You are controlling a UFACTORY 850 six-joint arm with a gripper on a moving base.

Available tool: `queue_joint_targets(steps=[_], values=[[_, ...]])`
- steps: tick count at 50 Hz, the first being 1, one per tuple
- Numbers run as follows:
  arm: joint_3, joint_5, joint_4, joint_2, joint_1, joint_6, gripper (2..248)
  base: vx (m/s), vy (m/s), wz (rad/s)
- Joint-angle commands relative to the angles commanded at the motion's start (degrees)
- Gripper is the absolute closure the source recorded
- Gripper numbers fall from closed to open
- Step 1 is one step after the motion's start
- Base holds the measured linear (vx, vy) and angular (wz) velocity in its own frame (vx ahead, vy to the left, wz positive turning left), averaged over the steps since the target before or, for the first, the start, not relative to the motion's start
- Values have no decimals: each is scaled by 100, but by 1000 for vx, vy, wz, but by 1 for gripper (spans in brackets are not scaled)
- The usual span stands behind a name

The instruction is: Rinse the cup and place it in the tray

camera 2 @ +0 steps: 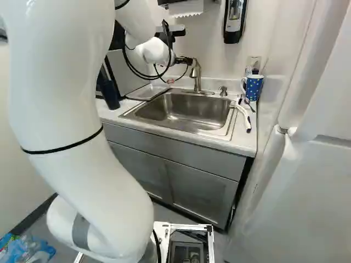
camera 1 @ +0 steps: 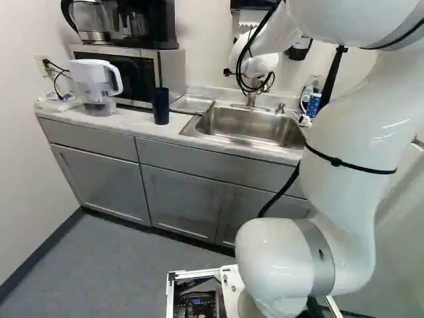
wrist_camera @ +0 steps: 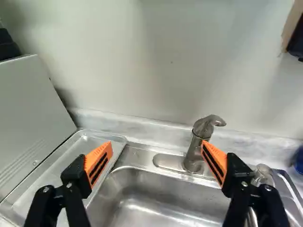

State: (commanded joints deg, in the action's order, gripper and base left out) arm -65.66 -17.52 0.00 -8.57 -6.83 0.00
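Note:
My gripper (camera 2: 184,60) is over the back of the sink, close to the faucet (camera 2: 196,74). In the wrist view the gripper (wrist_camera: 157,149) stands open with nothing between its orange pads; one fingertip overlaps the faucet (wrist_camera: 193,153), and I cannot tell whether they touch. The metal tray (wrist_camera: 52,170) lies beside the sink (wrist_camera: 151,198), beyond the other finger. A dark blue cup (camera 1: 161,106) stands upright on the counter next to the tray (camera 1: 192,104). A blue dotted mug (camera 2: 254,86) is on the sink's other side.
A microwave (camera 1: 136,73) with a coffee maker on top stands behind the dark cup, and a white water pitcher (camera 1: 96,86) is beside it. A white brush (camera 2: 242,115) lies by the sink's edge. A soap dispenser (camera 2: 235,21) hangs on the wall. A white fridge (camera 2: 307,164) flanks the counter.

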Motion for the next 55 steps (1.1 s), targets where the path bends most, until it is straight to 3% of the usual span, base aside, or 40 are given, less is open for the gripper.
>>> queue_joint_targets(steps=[55], values=[[-475,-207,0,-434,-188,0,3,0,0,0]])
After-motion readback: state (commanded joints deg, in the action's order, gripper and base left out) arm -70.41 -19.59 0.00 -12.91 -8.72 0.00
